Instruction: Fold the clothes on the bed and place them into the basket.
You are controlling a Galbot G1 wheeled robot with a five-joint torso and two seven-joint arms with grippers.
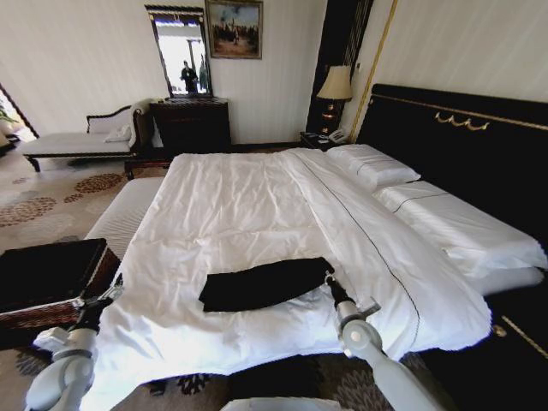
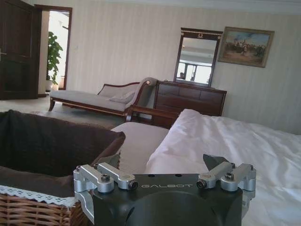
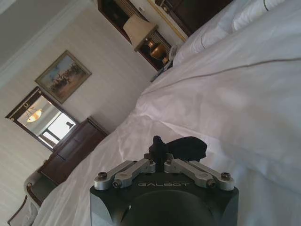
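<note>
A: The right gripper [image 3: 161,151] is clamped on the shirt's [image 1: 265,283] near corner; the shirt lies to its left on the bed [image 1: 257,205].
B: The left gripper [image 2: 164,165], jaws apart, waits beside the basket [image 2: 33,207]. With one corner held, the fold may slip open.

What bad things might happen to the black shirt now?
The right gripper is shut on one end of the black T-shirt, which lies folded on the white duvet. Lifted by that one end, it may well unfold and hang loose. The basket stands off the bed's other side, beside the open left gripper, so the shirt might drag across the duvet or slip out on the way.
</note>
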